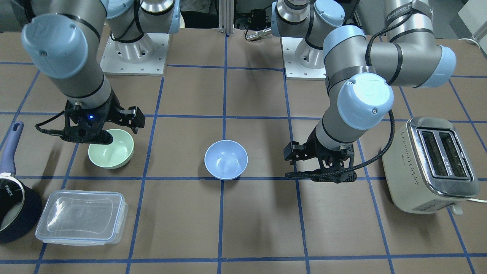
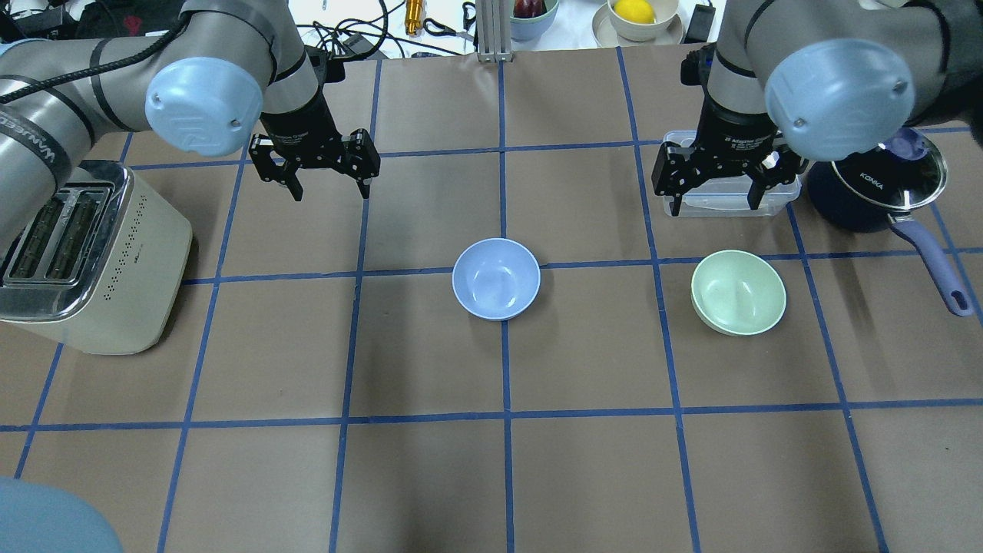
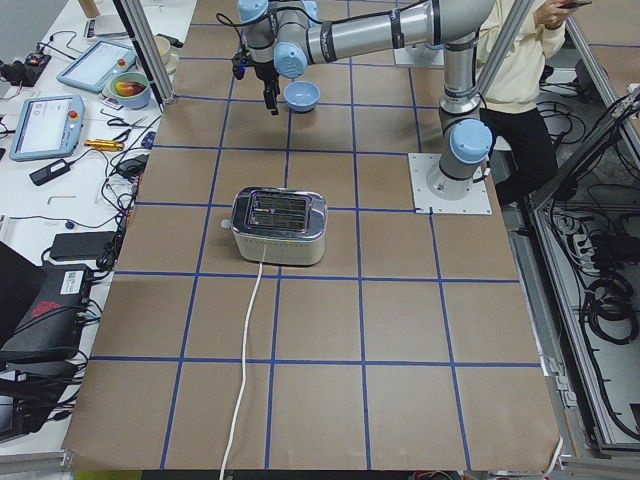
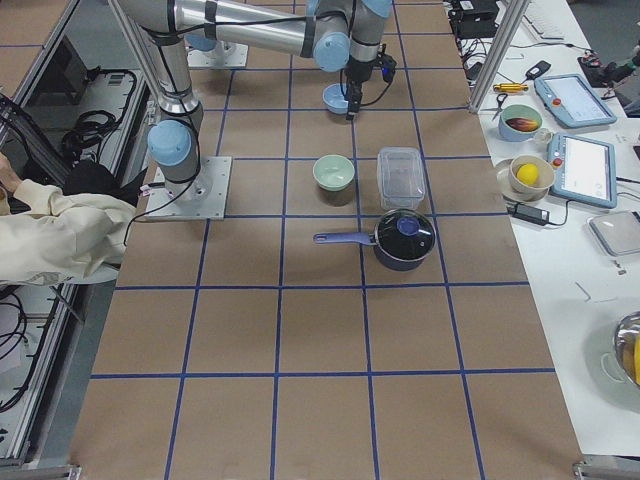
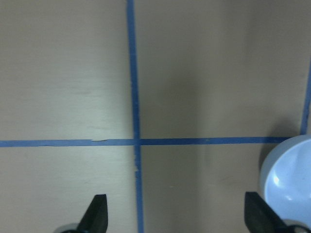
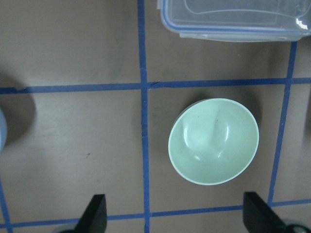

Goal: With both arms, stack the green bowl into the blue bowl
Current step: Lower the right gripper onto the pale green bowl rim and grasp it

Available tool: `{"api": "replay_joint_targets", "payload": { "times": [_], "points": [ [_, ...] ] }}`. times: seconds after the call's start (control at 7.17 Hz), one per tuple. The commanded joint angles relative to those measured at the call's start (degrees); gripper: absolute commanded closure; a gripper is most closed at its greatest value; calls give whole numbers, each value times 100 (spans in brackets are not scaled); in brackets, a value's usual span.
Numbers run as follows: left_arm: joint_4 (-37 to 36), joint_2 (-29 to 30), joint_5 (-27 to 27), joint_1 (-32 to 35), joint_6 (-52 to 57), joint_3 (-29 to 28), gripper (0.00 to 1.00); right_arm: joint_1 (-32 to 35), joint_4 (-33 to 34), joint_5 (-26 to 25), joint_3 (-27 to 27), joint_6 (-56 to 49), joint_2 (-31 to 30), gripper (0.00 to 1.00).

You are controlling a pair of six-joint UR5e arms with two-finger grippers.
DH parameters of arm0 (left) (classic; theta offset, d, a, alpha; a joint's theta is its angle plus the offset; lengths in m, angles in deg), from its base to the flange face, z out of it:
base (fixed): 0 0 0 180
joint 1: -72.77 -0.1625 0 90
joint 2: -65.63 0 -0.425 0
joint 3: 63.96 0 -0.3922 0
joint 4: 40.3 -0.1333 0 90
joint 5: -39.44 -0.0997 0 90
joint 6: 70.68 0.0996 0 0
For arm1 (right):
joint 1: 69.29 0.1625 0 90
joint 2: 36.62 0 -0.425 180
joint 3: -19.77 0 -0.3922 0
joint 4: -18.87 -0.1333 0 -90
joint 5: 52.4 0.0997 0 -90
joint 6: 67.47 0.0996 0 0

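The green bowl (image 2: pixel 739 292) sits upright on the brown table, to the right of centre; it also shows in the right wrist view (image 6: pixel 214 141) and the front view (image 1: pixel 111 148). The blue bowl (image 2: pixel 495 278) sits upright at the table's middle, apart from the green one, and its rim shows at the left wrist view's right edge (image 5: pixel 289 179). My right gripper (image 2: pixel 716 206) is open and empty, hovering just beyond the green bowl. My left gripper (image 2: pixel 330 190) is open and empty, hovering left of and beyond the blue bowl.
A cream toaster (image 2: pixel 84 261) stands at the left edge. A clear lidded container (image 2: pixel 729 196) lies beyond my right gripper and the green bowl. A dark blue pot (image 2: pixel 875 192) with a glass lid and long handle stands at the far right.
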Motion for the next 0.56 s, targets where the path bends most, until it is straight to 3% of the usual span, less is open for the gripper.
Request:
{"api": "replay_joint_targets", "payload": {
  "times": [0.0, 0.14, 0.42],
  "points": [
    [13, 38, -37, -29, 55, 20, 0, -173, 1731, -200, -986, 25, 484, 0],
    [4, 38, -46, -29, 55, 64, 0, -174, 2340, -340, -1348, 147, 704, 0],
    [22, 55, -46, -20, 47, 82, 0, -165, 2399, -526, -1457, 884, 776, 0]
  ]
}}
